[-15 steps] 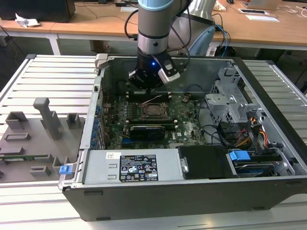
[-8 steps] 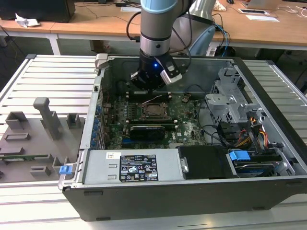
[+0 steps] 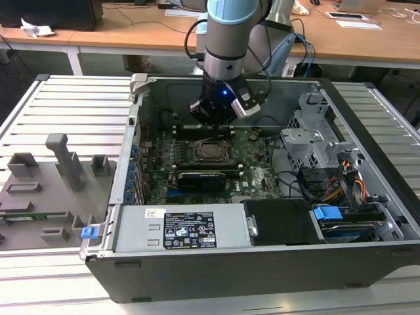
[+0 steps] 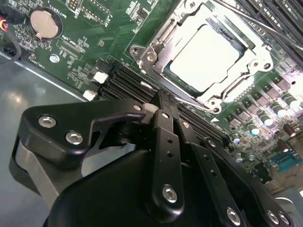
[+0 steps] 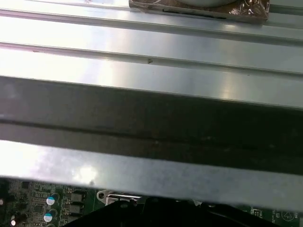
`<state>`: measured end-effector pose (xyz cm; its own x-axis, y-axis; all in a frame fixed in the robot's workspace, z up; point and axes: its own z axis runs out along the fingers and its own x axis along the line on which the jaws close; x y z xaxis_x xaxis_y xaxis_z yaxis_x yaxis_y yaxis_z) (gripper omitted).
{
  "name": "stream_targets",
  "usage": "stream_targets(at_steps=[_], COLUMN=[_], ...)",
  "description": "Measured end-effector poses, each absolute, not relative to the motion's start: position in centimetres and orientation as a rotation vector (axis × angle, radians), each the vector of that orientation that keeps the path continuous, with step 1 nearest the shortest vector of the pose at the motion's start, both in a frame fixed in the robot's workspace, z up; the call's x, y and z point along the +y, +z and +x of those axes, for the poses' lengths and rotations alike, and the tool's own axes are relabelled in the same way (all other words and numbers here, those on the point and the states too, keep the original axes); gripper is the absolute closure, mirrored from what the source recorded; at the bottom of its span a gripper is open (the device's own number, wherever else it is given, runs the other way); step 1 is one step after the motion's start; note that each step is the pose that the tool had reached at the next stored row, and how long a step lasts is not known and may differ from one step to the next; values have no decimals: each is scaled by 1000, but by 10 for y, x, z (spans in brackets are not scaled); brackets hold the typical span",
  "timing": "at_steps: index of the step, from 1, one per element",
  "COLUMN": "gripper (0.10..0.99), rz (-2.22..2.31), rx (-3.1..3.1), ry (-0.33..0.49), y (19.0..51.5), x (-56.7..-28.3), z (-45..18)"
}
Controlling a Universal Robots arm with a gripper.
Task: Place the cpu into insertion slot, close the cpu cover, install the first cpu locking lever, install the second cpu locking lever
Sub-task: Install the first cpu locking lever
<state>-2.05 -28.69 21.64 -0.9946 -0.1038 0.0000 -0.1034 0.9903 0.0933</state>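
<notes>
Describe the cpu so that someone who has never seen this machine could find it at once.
Look inside the open computer case at the green motherboard; near its middle sits a metal-framed square socket. The cpu is the flat, pale silver square lying within that frame, unlike the long narrow black memory slots beside it.

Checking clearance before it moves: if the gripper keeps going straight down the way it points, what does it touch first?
Most likely the black memory slots just behind the processor socket. The gripper hangs over that spot, though depth is hard to judge.
</notes>
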Motion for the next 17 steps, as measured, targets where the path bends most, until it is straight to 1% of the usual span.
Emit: stream_targets(at_steps=[17], gripper=[980], rz=[163], rx=[-3129], ry=[-144], y=[208], x=[-287], z=[-15])
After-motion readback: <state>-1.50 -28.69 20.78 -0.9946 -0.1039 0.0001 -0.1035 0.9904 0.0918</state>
